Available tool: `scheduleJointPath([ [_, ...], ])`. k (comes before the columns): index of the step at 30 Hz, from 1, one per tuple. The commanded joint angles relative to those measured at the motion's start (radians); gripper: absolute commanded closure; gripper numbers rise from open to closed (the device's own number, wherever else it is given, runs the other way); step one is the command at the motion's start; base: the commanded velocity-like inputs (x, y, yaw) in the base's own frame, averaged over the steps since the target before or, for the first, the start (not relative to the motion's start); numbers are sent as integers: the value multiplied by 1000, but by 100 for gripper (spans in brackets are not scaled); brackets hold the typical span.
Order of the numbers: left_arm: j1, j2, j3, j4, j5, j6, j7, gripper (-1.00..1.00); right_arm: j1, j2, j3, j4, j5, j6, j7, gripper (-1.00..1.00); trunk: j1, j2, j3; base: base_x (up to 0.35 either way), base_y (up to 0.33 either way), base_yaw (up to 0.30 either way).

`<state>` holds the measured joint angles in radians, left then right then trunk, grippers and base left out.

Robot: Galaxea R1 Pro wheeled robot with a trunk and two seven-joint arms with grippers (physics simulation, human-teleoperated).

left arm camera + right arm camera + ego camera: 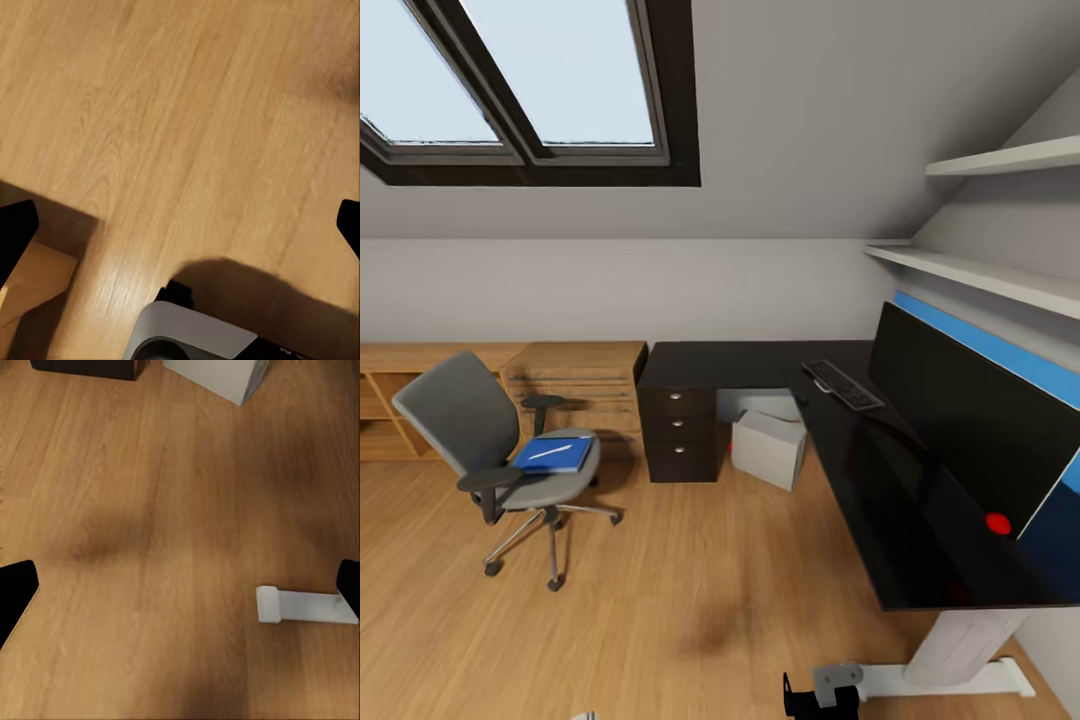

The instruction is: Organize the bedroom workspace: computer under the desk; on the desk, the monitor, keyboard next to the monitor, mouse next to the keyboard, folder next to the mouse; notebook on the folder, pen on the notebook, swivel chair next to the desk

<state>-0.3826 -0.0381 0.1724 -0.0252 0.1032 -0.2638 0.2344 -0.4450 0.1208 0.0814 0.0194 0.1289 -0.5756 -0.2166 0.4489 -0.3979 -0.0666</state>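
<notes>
Both jaw pairs (180, 225) (180, 585) spread wide over bare wooden floor (150, 547), gripping nothing. Thin bright blue folder (554, 454) far ahead on grey swivel chair (490, 440): likely light, stiff, slippery; pinch an overhanging edge.

The desk (760, 362) had a glossy black top that mirrored the monitor (970, 420), whose screen looked smooth and dark. The swivel chair (480, 430) wore matt grey cloth over a shiny chrome base. The floor (690, 590) was warm, satin-finished wood planking; the computer (768, 448) looked matt pale plastic.
</notes>
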Motion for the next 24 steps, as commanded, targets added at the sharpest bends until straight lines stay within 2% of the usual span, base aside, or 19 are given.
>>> scheduleJointPath([
  [1, -1, 0, 0, 1, 10, -5, -1, -100, -1, 0, 8, 2, 7, -1, -10, -100, 1, -2, -2, 299, 165, -6],
  [8, -1, 0, 0, 1, 10, -3, -1, -100, -1, 0, 8, 2, 8, -1, -10, -100, 1, -2, 4, 315, 98, -1],
  [24, -1, 0, 1, 1, 10, -3, 0, -100, -1, 0, 8, 2, 8, -1, -10, -100, 1, -2, 29, 323, 10, 0],
])
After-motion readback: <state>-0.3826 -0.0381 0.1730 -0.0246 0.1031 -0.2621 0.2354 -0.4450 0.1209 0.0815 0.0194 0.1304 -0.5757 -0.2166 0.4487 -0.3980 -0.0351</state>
